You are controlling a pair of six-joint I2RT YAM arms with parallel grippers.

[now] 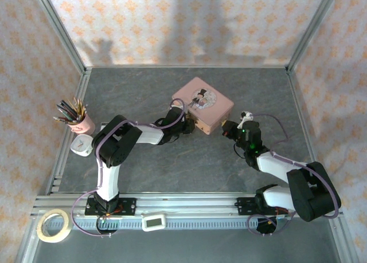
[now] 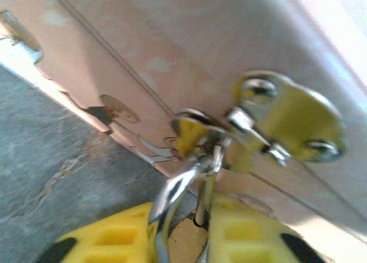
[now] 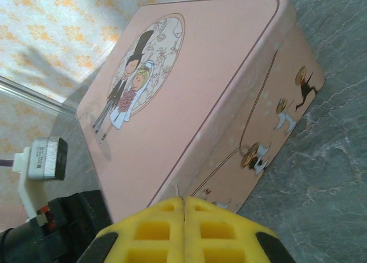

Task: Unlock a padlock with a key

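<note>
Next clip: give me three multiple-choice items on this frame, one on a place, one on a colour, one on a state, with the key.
1. Where does the pencil cup stand? A) on the table's left side B) against the far wall C) beside the right arm's base
2. What colour is the picture tin? A) blue B) pink C) green
3. How is the right end effector set? A) wide open B) shut C) clamped on a pencil
Key: 1 A, the top view shows it at the far left. 2 B, lid and sides are pink. 3 B, its yellow pads meet with no gap.
</note>
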